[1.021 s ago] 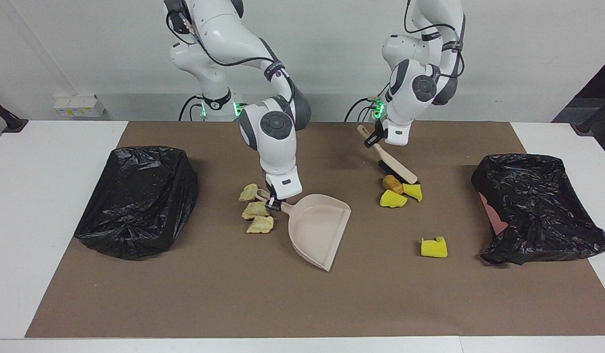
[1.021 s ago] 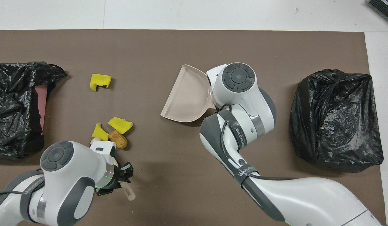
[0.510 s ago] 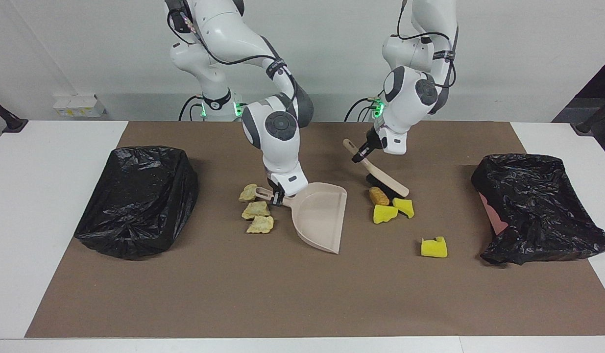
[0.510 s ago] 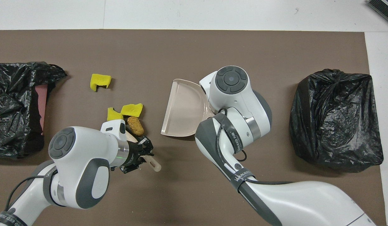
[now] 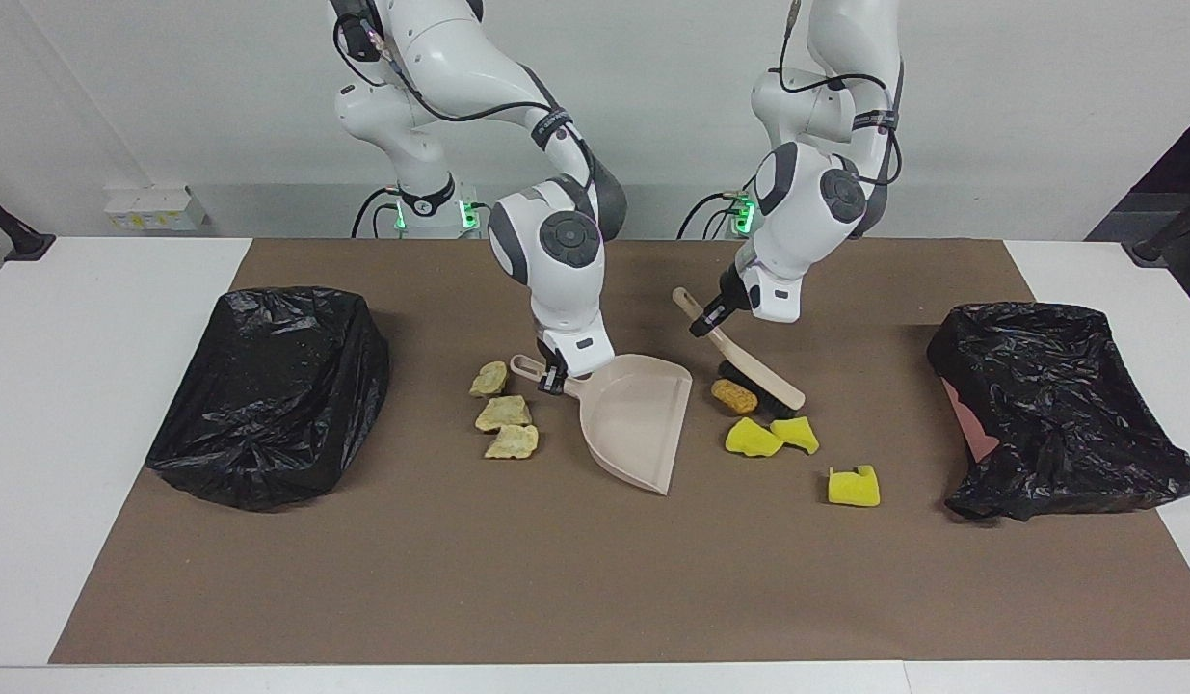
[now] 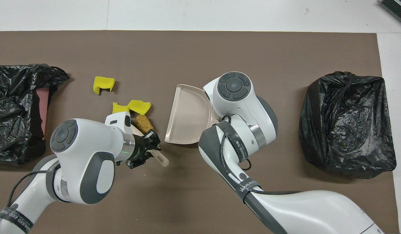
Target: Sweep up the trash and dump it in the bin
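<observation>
Brown mat over white surface (image 5: 122, 578), black bag-lined bins at both ends. Facing view: left tool (image 5: 706, 318) pinching brush (image 5: 749, 355) handle, bristles touching orange lump (image 5: 733, 395) and two yellow sponges (image 5: 770, 436); right tool (image 5: 554, 378) clamped on dustpan (image 5: 638, 419) handle, mouth toward them. Best to keep pan lip flat and sweep low.

Overhead view: third yellow sponge (image 6: 103, 84) farther off, needs separate stroke; beige pieces hidden under right arm.

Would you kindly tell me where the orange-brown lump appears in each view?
Facing view: orange-brown lump sits right of centre, beside the brush head.
Overhead view: it sits left of centre, just above the left arm's wrist.
Shared landmark: the dustpan, whose open mouth faces the lump.
</observation>
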Controlling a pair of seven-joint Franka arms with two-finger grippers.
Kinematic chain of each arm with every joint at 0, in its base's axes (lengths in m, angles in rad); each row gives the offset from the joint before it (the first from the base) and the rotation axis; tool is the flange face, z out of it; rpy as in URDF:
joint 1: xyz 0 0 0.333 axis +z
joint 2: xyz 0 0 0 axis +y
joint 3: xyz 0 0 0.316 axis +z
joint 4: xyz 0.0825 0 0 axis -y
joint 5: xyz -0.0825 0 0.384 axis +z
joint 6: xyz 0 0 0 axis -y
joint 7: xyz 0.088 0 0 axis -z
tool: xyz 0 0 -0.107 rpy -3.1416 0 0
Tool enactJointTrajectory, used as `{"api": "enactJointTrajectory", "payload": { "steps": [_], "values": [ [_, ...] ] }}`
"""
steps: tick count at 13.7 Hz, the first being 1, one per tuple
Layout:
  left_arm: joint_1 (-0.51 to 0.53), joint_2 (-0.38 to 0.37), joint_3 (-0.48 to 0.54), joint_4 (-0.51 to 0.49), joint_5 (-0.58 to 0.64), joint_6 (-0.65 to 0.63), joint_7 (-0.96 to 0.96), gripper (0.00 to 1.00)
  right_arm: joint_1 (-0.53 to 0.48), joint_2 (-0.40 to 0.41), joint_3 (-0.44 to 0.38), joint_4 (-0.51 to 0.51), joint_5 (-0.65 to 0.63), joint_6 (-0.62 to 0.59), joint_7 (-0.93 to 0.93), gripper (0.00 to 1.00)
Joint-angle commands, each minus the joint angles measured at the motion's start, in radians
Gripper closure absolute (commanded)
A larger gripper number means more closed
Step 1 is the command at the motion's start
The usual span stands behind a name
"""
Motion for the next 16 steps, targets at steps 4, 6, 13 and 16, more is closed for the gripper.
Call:
{"api": "enactJointTrajectory", "payload": {
  "steps": [4,6,13,16],
  "values": [
    [0.161,-0.043,0.005,0.124,0.164,-0.328,0.252,1.0,-0.01,-0.023,0.007,-0.043,-0.017,0.011,-0.02,1.0],
    [0.199,-0.047,0.007,0.112,0.252,-0.319,0.359,1.0,-0.018,-0.021,0.007,-0.041,-0.016,0.014,-0.144,1.0],
    [0.244,-0.049,0.002,-0.05,0.389,-0.179,0.493,1.0,-0.007,-0.016,0.009,-0.037,0.001,0.072,-0.051,1.0],
    [0.172,-0.04,-0.001,-0.058,0.369,-0.126,0.493,1.0,-0.005,-0.018,0.009,-0.038,0.001,0.072,-0.04,1.0]
  ]
}}
